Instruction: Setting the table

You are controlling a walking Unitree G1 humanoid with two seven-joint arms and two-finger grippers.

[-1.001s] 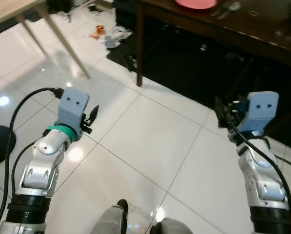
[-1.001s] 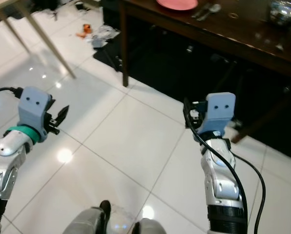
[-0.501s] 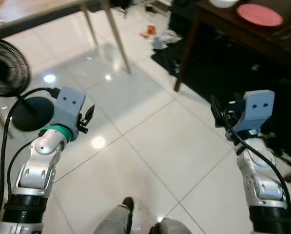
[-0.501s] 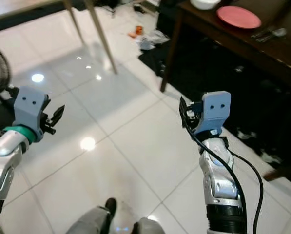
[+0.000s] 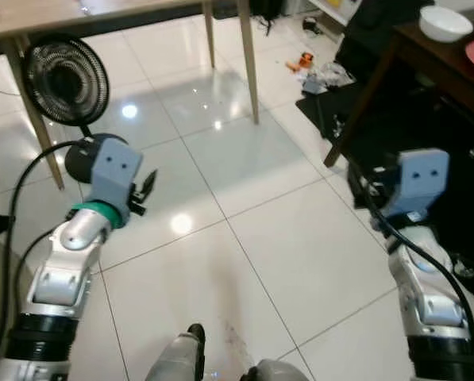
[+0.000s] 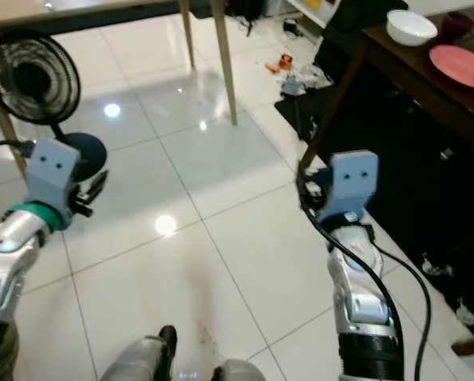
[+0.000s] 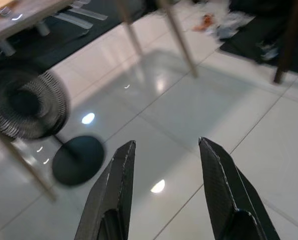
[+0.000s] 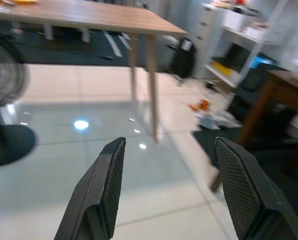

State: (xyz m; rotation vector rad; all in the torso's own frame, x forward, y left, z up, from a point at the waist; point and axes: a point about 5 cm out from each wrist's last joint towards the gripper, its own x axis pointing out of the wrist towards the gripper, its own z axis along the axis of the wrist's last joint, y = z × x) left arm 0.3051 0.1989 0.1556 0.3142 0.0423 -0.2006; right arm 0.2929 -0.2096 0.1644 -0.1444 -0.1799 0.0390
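A white bowl and a pink plate rest on a dark wooden table at the far right. My left gripper hangs open over the white tiled floor with nothing between its fingers, pointing to the right of a black floor fan. My right gripper is also open and holds nothing, raised at the right a short way from the dark table's corner leg. Both arms are held forward at waist height.
A light wooden table with slim legs stands at the far left, the fan beside one leg. Litter and bags lie on a dark mat by the dark table. Shelves stand at the back. My feet show below.
The whole picture has swung round: the dark table has slid to the right edge and the fan and light table have come into view. Both arms keep the same pose, grippers still open.
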